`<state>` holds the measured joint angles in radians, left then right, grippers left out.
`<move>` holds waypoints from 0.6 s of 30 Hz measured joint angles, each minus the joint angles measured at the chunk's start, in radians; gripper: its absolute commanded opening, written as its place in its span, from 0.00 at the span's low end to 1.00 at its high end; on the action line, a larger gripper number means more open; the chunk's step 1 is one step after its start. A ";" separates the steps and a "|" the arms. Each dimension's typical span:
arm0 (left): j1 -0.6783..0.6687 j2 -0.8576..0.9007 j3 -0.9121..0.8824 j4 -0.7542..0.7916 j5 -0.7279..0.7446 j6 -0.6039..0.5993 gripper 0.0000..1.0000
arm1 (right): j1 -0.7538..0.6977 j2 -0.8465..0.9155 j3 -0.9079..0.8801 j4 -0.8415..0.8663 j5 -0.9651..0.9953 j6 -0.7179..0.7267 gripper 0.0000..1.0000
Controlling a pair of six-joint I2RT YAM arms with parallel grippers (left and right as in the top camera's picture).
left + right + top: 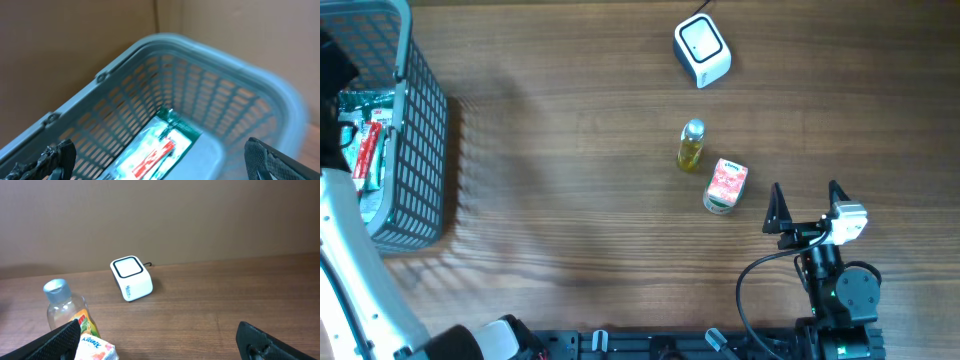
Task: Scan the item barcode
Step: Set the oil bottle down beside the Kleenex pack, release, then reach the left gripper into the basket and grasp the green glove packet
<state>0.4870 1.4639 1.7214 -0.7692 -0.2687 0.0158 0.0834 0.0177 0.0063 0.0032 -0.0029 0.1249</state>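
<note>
- The brown wooden tabletop [570, 200] shows whole only in the overhead view. The wrist views each take in a small part of it or none.
- A grey plastic lattice basket [425, 150] sits at the tabletop's left edge. The left wrist view looks down into it and shows its rim and ribbed walls closely.
- The left gripper [160, 162] hangs over the basket with its jaws spread wide and nothing between them. The overhead view barely shows it.
- The right gripper [806, 195] is near the front edge on the right side, jaws spread wide and empty.
- A white box-shaped barcode scanner [702, 50] with a dark-framed window stands near the far edge, right of the middle, well apart from the right gripper. The right wrist view shows its front face.
- A pink-and-white tissue pack [725, 186] lies just left of the right gripper, not touching it.
- A small clear bottle of yellow liquid [691, 146] with a pale cap lies just beside the pack, on its far left side.
- A green, white and red packet [155, 150] lies on the basket floor, below the left gripper.
</note>
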 measured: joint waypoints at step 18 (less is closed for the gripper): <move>0.144 0.325 0.000 -0.093 0.139 0.269 1.00 | 0.000 0.000 0.000 0.000 0.000 0.000 1.00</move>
<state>0.6312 1.7893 1.7214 -0.8619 -0.1295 0.2844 0.0834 0.0177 0.0063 0.0032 -0.0029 0.1249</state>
